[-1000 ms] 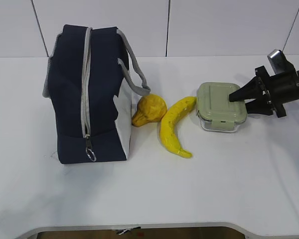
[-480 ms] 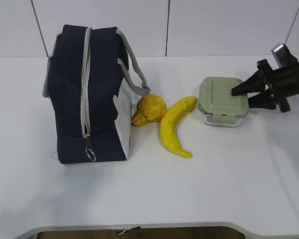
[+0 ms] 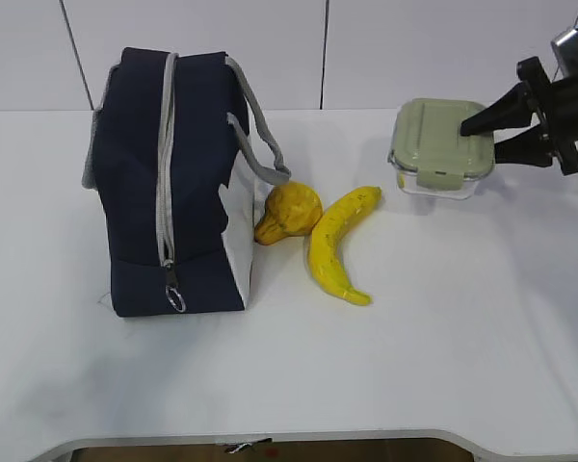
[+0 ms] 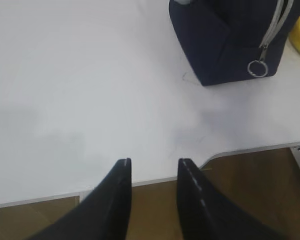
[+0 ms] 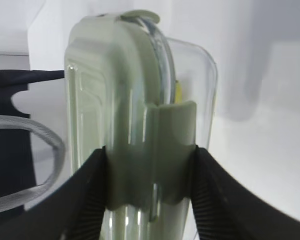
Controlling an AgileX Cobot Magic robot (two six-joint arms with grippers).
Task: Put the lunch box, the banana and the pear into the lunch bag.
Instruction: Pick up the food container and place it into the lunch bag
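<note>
My right hand [image 3: 477, 135] was clamped on the lunch box [image 3: 438, 146], one finger over the sage-green lid and one at its side under the lid clip, and the box hung above the white bench [image 3: 443, 356] with its shadow lying on the surface beneath it. In the exterior view that put the box up at about two o'clock, just beside the banana's upper tip. My right wrist view showed the lunch box [image 5: 140, 130] on edge between my dark fingers [image 5: 87, 195], which pressed it from both sides right at the lid clip.

The banana [image 3: 339, 243] lay on the bench near the centre of the exterior view, curved, its upper tip pointing toward one o'clock and its lower tip toward five. Just beside it, at its nine o'clock, sat the pear [image 3: 289, 212], its narrow end aimed toward the lunch bag [image 3: 164, 178] and sitting very close to the bag's white side panel.

The lunch bag stood upright at nine o'clock, its grey zipper shut as far as I could see and the ring pull [image 3: 176, 300] hanging low on the near face, grey handles drooping to the right.

My left hand [image 4: 152, 170] hovered over the bench's near edge, fingers parted and gripping nothing, with the bag's corner at one o'clock in that wrist view.
</note>
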